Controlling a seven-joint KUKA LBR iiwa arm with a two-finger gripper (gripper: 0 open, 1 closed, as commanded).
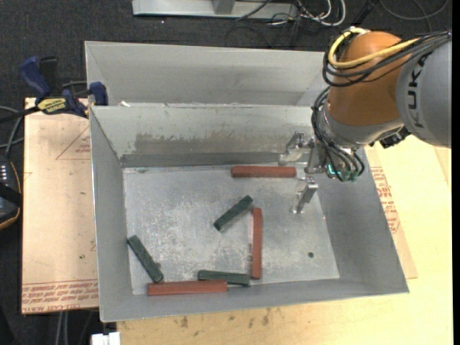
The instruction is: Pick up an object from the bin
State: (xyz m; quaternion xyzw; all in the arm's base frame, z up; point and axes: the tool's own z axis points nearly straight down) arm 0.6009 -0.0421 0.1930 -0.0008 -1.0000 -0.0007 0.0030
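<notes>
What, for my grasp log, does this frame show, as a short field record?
bin: grey metal
gripper: open, fingers either side of the right end of the back red-brown bar
other red-brown bars: one mid-right, one front
dark green bars: centre, front-left, front
held: nothing clamped

Light falls evenly from above onto the grey metal bin [108, 214]. Its floor is the brightest part, with a pale, mottled sheen across the middle. The sloping walls are duller, and a darker band runs along the foot of the back wall. The dark green bar [234, 213] mid-floor and the long reddish-brown bar [256, 243] beside it cast only thin, soft shadows. The rounded orange cover [363, 88] on the arm's wrist carries a faint highlight, possibly from an overhead lamp. The dark carpet [43, 20] around the bin lies dim.
</notes>
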